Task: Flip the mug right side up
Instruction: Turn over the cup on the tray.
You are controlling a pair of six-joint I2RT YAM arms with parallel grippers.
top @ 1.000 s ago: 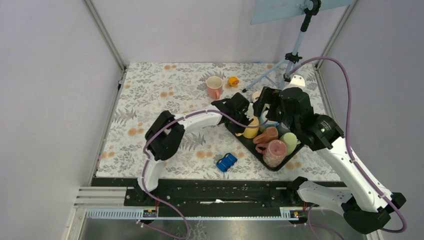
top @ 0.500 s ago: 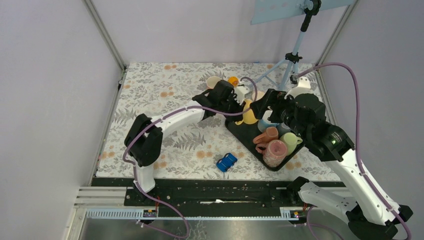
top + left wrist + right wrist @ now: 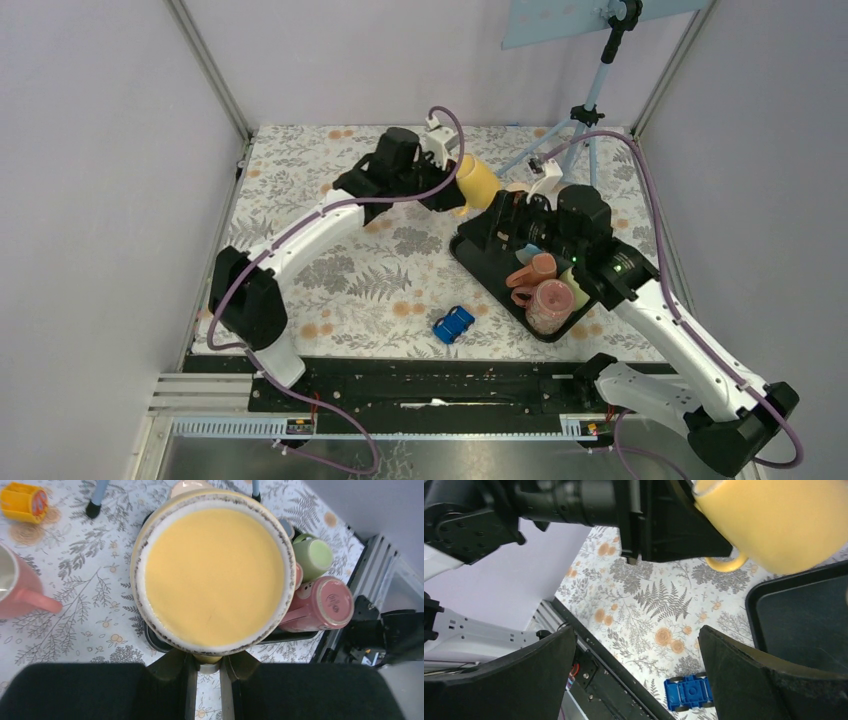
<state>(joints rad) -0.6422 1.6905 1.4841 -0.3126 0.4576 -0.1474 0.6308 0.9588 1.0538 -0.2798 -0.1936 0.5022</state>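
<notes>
Mug (image 3: 478, 181), the yellow one, is in the air over the far side of the bench (image 3: 300, 190), just off the 11 o'clock corner of the black tray (image 3: 480, 262). It lies on its side. In the overhead view its long axis runs roughly from 10 o'clock to 4 o'clock, with the base toward 10 o'clock, facing the left wrist camera, and the mouth toward 4 o'clock. Its handle hangs underneath.

The left hand (image 3: 206, 680) has its fingers drawn to a narrow gap at the lower edge. It appears to be pinching the handle there, though the exact contact is hidden.

The right hand (image 3: 634, 635) is spread wide and holds nothing. It sits over the tray at about 4 o'clock from the mug and is the nearer free hand.

The mug already lies straight out from the left hand, along its axis. My judgement is that the next move is to tilt that wrist until the mouth points up, then lower the mug onto bare bench at about 9 o'clock from the tray.
</notes>
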